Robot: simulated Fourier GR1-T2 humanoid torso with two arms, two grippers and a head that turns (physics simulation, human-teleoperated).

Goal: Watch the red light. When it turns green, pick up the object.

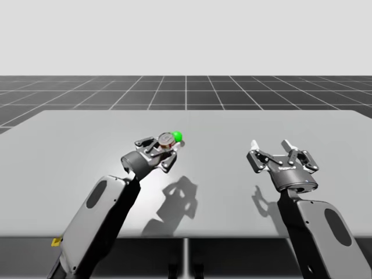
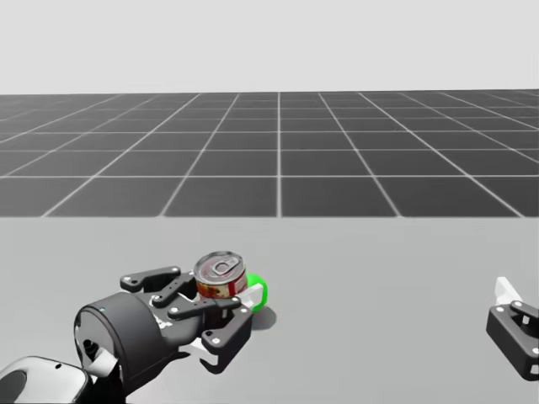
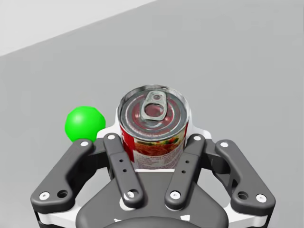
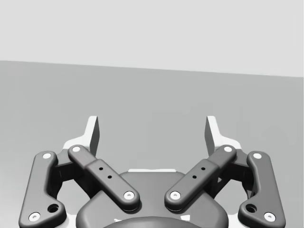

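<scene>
One grey, flat worktop point(image 1: 70, 139) is seen. One can point(image 3: 154, 107) is counted. One light point(image 3: 84, 123) is counted too, a small round ball that is lit green. Two sets of fingers are counted, one at each side.

At the left side, the left fingers point(image 3: 113, 142) are found out over the worktop, a bit left of the middle. They are closed in around the can. The can is pressed from two sides, with one finger on each side, so it is held tight. The fingers are open only as far as the can is wide. The can is red on its side, with a shiny silver top and a ring pull. It is held upright with the top facing up. Its bottom is hidden by the fingers, but the can is lifted off the worktop.

The green light is seen just beside the can, a little to the right of it and behind it in the high view. It cannot be told if the two are touching.

At the right side, the right fingers point(image 4: 93, 133) are spread wide open. Nothing is held between them, and nothing is touched by them. They are seen above the worktop, well apart from the can and the light.
</scene>
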